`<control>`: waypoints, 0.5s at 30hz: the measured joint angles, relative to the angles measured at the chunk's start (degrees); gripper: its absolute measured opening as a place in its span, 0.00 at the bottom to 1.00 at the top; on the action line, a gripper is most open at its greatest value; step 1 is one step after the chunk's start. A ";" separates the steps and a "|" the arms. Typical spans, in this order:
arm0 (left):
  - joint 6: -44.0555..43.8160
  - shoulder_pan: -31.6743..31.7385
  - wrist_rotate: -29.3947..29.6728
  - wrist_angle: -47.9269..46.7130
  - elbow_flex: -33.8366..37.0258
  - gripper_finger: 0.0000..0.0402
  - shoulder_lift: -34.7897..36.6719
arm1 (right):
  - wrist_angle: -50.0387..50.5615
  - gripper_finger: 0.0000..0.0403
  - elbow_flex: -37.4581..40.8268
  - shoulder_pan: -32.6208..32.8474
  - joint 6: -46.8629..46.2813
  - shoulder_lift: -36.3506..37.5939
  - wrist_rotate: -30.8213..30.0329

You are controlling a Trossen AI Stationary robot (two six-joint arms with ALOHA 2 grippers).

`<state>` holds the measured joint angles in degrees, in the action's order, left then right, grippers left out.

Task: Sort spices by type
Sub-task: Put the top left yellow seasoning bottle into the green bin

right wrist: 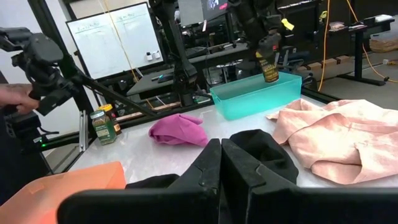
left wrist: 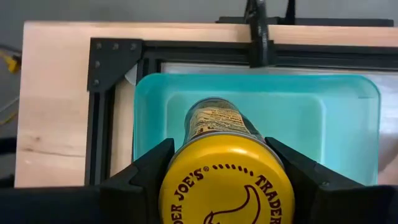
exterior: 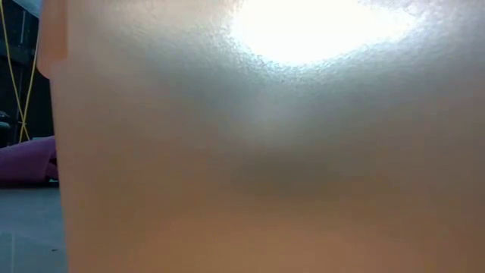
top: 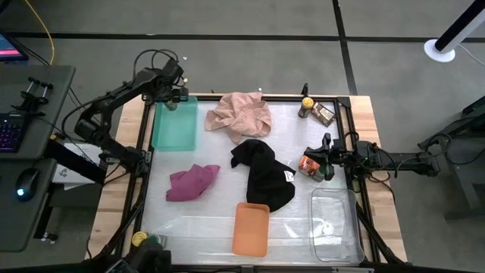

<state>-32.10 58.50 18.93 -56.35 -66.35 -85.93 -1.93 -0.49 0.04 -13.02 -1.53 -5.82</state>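
Observation:
My left gripper [top: 173, 98] is shut on a jar with a yellow lid [left wrist: 214, 124] over the far end of the green tray [top: 174, 129]. My right gripper [top: 317, 162] is shut and empty in the right wrist view [right wrist: 221, 163]. It is at the table's right side, over an orange-brown printed spice item [top: 308, 164]; I cannot tell if it touches it. A yellow-lidded jar [top: 307, 106] and a packet [top: 323, 114] stand at the far right. Two jars, one yellow-lidded [top: 139, 239] and one green-lidded [right wrist: 99, 126], stand at the near left corner. My left gripper pinches the jar between its two fingers [left wrist: 155, 165], at its top end, at the sides of the yellow lid [left wrist: 227, 180]. The fingers come from above, pointing down. The jar hangs upright below them, its bottom [right wrist: 270, 76] at the green tray's rim [right wrist: 249, 99].
A pink cloth [top: 241, 114], a black cloth [top: 265, 174] and a magenta cloth [top: 191, 182] lie mid-table. An orange tray [top: 251, 227] and a clear tray [top: 333, 224] sit at the near edge; the orange tray [exterior: 265, 152] fills the low view. A person's hand [right wrist: 15, 96] shows beyond the table.

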 joint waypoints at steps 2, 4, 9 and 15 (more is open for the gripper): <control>-2.61 -0.06 0.42 0.12 0.00 0.47 -0.89 | -0.01 0.00 0.01 0.00 0.00 0.01 -0.01; -4.78 -0.08 0.86 0.75 0.02 0.47 -1.62 | 0.00 0.00 0.01 0.00 0.00 0.01 -0.01; -6.73 0.04 0.90 0.67 0.00 0.56 -3.21 | 0.00 0.00 0.02 0.01 0.00 0.01 0.00; -6.86 0.07 -0.25 0.26 0.00 0.63 -3.58 | 0.00 0.00 0.00 -0.01 0.00 0.01 0.00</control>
<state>-38.96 58.57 18.68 -56.10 -66.35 -89.52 -1.93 -0.49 0.03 -13.02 -1.52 -5.83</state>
